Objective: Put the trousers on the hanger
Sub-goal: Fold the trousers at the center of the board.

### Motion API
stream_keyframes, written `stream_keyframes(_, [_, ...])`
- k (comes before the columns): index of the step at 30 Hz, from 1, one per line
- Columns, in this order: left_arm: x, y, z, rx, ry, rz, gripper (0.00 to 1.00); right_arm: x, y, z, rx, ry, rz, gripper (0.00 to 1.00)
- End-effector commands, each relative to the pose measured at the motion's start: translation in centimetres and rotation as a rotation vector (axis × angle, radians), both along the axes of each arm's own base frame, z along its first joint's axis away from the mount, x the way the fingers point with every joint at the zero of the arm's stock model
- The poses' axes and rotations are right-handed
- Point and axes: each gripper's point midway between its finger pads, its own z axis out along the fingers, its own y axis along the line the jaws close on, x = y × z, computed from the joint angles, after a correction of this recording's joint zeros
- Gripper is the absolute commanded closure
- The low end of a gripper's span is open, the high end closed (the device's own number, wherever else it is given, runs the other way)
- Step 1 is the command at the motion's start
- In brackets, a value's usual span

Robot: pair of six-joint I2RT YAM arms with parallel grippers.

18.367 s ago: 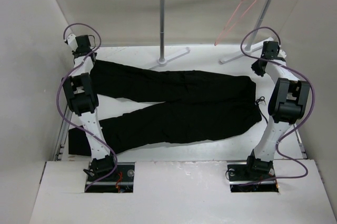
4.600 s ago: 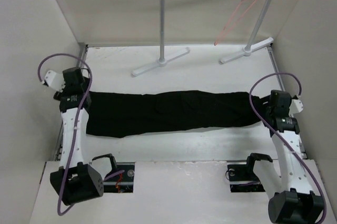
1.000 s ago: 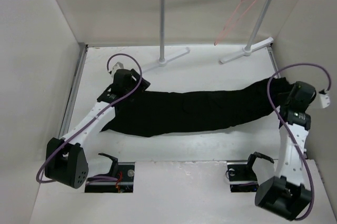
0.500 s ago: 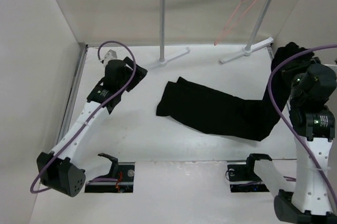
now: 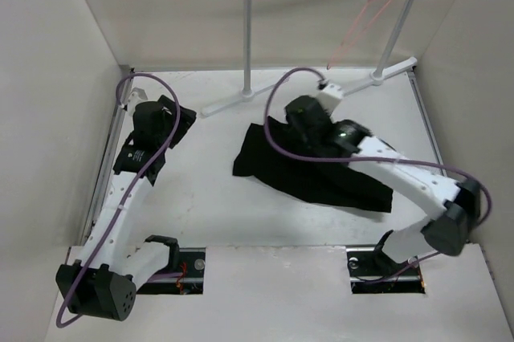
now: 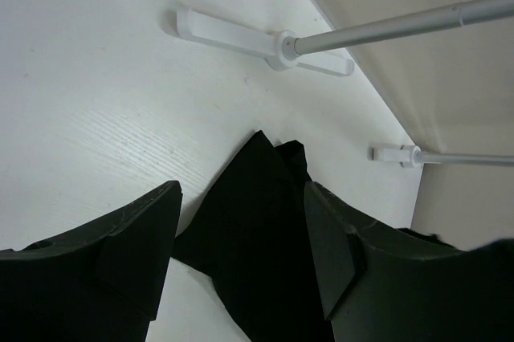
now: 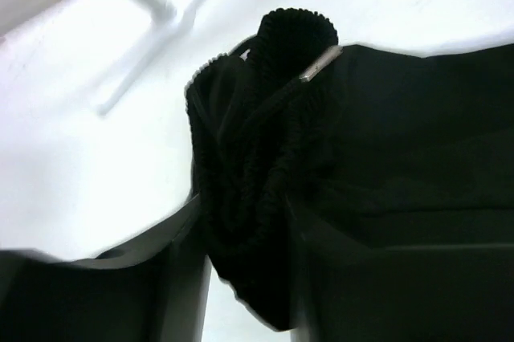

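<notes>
Now, the trousers (image 5: 313, 169) lie doubled over in a dark heap on the desk (image 5: 201, 189), right of centre and just in front of the rail stand's (image 5: 247, 37) feet. The right arm reaches across them, and the right pincer (image 5: 299, 121) is raised above the heap's far left corner. From its wrist camera, the ribbed waistband (image 7: 265, 157) is bunched up between its fingers, a silver drawstring tip (image 7: 320, 63) poking out on top. The fingers are opening, loosening around the band rather than clamping it.

The left pincer (image 5: 169, 117) hovers over bare desk, well to the left of the cloth. Its wrist view shows the jaws spread with nothing between them, and the near corner of the trousers is in sight beyond.

The pink wire hanger (image 5: 353, 37) hangs from the rail at the far right, well apart from both pincers and the cloth, so nothing is on it yet.

It looks like the folding stage, gathering the long legs into a shorter bundle. It's early in the task, by that reckoning.

Next, the fold wants squaring and a firm hold. Then one arm has to fetch or steady the hanger while the other feeds the trousers over its bottom wire. Soft fabric will sag and slide, so the grip should sit near the fold.
</notes>
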Motion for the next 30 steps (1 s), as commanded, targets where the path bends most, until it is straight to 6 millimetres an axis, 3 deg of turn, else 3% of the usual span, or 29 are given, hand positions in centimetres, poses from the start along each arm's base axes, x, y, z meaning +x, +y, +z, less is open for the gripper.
stream_keyframes(1, [-0.1,0.7,0.7,0.01,-0.036,-0.001,0.39,-0.1,6.8,0.1,0.106,-0.038,0.033,0.4])
stream_keyframes(3, [0.1,1.1,0.6,0.01,-0.033,0.01,0.39,-1.1,10.5,-1.6,0.104,0.019,0.138,0.26])
stream_keyframes(4, [0.2,1.4,0.6,0.012,-0.034,0.016,0.39,-1.4,11.5,-1.9,0.112,0.035,0.173,0.23])
stream_keyframes(7, [0.6,1.0,0.1,0.016,-0.03,-0.001,0.39,-2.4,11.1,-0.8,0.155,0.031,0.217,0.21])
stream_keyframes(11, [1.6,-2.8,-0.9,0.039,-0.012,-0.096,0.4,-2.2,4.7,0.7,0.181,-0.007,0.149,0.22])
stream_keyframes(13, [2.2,-6.4,-1.3,0.057,-0.016,-0.169,0.42,-2.6,0.5,0.2,0.186,-0.013,0.094,0.31])
stream_keyframes(17, [2.3,-15.5,-2.8,0.092,-0.004,-0.356,0.42,-4.3,-7.5,-3.2,0.196,0.016,-0.015,0.72])
stream_keyframes(19, [2.1,-20.1,-3.6,0.097,-0.003,-0.445,0.43,-5.3,-11.4,-5.8,0.188,0.053,-0.093,0.78])
stream_keyframes(22, [2.0,-25.3,-4.8,0.096,0.004,-0.542,0.43,-6.8,-16.2,-8.3,0.181,0.077,-0.191,0.77])
stream_keyframes(24, [2.5,-26.9,-6.5,0.11,0.028,-0.567,0.43,-7.6,-18.6,-9.9,0.172,0.09,-0.252,0.74])
stream_keyframes(26, [3.1,-27.1,-8.8,0.117,0.068,-0.562,0.43,-8.2,-20.1,-11.8,0.177,0.128,-0.296,0.72])
stream_keyframes(28, [3.7,-26.0,-11.6,0.14,0.119,-0.535,0.44,-8.5,-20.5,-14.0,0.198,0.178,-0.306,0.71])
stream_keyframes(30, [3.9,-23.5,-14.5,0.17,0.175,-0.486,0.44,-8.4,-20.6,-15.7,0.212,0.204,-0.308,0.71])
